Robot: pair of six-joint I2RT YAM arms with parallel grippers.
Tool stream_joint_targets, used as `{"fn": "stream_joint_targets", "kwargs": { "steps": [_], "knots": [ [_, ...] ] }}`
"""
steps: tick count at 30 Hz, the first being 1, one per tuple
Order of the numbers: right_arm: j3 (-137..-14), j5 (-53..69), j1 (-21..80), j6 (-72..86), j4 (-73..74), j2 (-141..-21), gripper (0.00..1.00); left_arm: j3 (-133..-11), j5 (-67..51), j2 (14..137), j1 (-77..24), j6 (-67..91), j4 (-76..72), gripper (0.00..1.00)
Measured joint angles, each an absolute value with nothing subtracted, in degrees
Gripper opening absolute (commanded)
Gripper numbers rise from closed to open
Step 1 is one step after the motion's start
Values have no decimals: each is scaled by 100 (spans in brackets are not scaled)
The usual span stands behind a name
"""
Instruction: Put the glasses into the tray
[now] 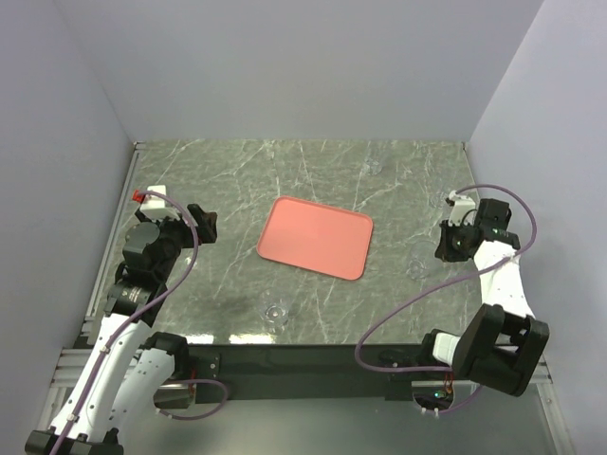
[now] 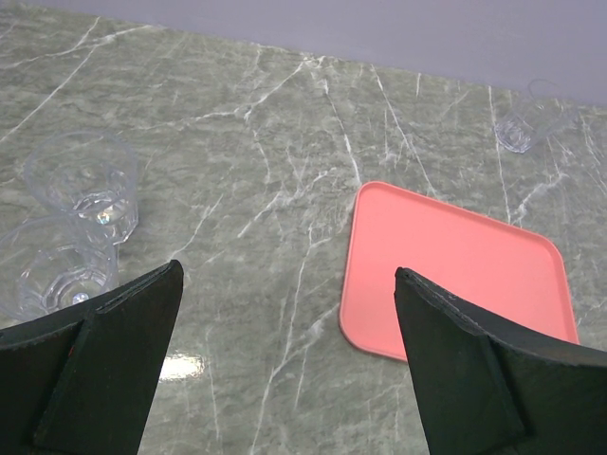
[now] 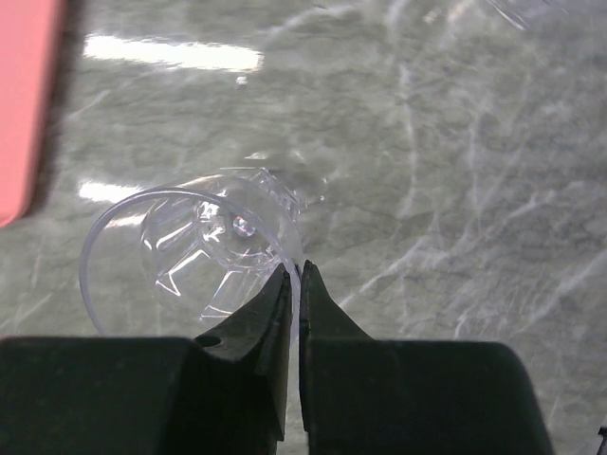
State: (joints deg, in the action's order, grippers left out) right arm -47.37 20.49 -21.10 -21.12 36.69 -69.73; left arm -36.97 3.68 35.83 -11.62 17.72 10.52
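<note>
The glass (image 3: 190, 242) I work on lies right of the tray (image 1: 316, 237), well apart from its rim. My right gripper (image 3: 296, 277) is closed on the wall of this glass, one finger inside and one outside. Its mouth faces my wrist, so I think its axis is tilted, though the clear wall is hard to read. From here the tray is to my left, and no glass is in it. My left gripper (image 2: 286, 275) is wide open and holds nothing. It is left of the tray, with two glasses (image 2: 81, 180) just beside it.
</note>
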Motion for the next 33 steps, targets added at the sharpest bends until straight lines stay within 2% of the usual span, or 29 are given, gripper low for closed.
{"fn": "stream_joint_targets", "kwargs": {
  "steps": [16, 25, 33],
  "knots": [
    [-5636, 4316, -1868, -3546, 4936, -6775, 0, -3697, 272, 3588, -1162, 1772, 1050, 99],
    [-6049, 4128, -303, -3122, 4797, -7041, 0, -3697, 204, 3623, -1162, 1772, 1031, 99],
    [-7185, 3844, 840, -2766, 4755, -8093, 0, -3697, 174, 3638, -1162, 1769, 1013, 99]
  ]
}}
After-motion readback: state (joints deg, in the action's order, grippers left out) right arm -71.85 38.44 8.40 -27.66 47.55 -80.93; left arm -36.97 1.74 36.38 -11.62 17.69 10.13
